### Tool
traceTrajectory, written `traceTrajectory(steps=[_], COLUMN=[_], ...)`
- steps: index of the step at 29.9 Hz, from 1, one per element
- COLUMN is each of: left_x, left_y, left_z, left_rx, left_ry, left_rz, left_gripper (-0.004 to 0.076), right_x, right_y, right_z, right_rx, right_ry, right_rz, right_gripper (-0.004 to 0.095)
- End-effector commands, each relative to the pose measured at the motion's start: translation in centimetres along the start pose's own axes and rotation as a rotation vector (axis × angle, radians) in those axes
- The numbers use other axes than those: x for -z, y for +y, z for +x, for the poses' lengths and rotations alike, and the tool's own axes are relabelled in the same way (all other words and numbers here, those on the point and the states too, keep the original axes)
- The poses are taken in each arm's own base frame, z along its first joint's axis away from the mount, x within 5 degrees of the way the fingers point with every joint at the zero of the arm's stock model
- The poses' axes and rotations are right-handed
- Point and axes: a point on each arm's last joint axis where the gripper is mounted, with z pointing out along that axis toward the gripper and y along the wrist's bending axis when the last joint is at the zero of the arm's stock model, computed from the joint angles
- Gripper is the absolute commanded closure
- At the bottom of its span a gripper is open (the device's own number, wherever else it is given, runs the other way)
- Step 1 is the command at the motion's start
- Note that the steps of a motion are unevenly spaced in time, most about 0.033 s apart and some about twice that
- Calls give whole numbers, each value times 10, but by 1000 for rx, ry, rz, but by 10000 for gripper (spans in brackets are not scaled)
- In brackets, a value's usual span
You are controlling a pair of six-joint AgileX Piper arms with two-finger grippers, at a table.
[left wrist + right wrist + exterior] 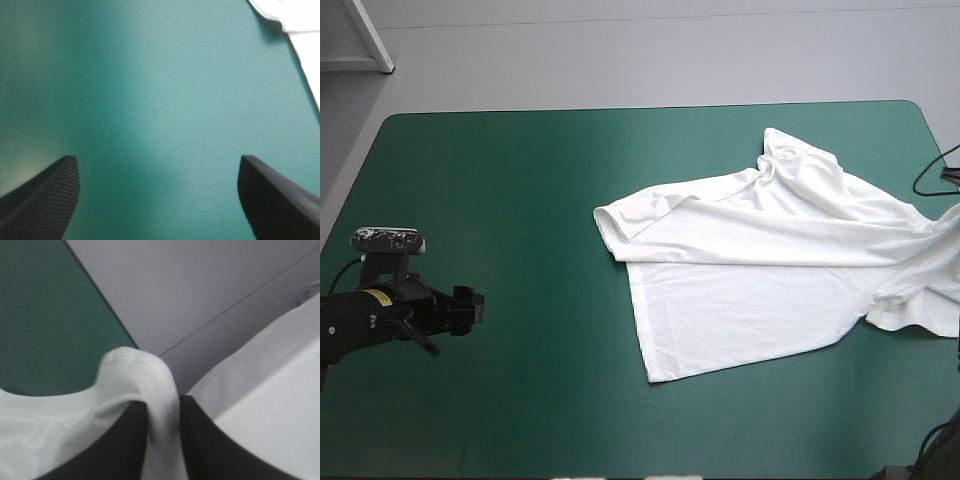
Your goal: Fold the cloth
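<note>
The white T-shirt (750, 270) lies partly spread on the right half of the teal-green table, one sleeve folded toward the middle and its right part pulled up past the table's right edge. In the right wrist view my right gripper (162, 401) is opening around a rolled edge of the T-shirt (135, 370), which rises between the black fingers. The high view does not show this gripper. My left gripper (475, 308) hovers over the table's left side, well clear of the shirt. Its fingers stand open (157, 160) with only the cover between them; a shirt edge (300, 20) shows far ahead.
Bare teal-green cover (520, 200) spreads over the left half and the front of the table. Past the table's far edge (650, 108) lies grey floor, which the right wrist view shows as well.
</note>
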Motion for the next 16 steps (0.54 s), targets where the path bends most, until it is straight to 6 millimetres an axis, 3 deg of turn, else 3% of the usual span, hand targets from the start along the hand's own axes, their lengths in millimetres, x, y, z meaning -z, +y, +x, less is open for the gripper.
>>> traceTrajectory(steps=[1,3,5,9,12,16], left_x=[8,8,8,9,9,4], left_y=[-1,-1,-1,-1,-1,0], left_z=[-7,-7,-8,-12,-13,-16], left_rx=[1,-2,-2,1,1,4], left_ry=[-77,-78,-89,-125,-141,-136], left_rz=[3,-3,-4,-2,-4,-5], left_gripper=[106,106,106,106,106,106], right_x=[33,35,39,65,98,145], right_y=[-9,-10,-11,-10,-8,14], right_z=[-19,-18,-17,-15,-14,-4], right_rx=[0,1,-8,-28,-41,3], right_ry=[-148,-140,-128,-143,-184,-216], right_rz=[-25,-22,-26,-103,-190,-367], right_gripper=[228,45,-32,12,30,66])
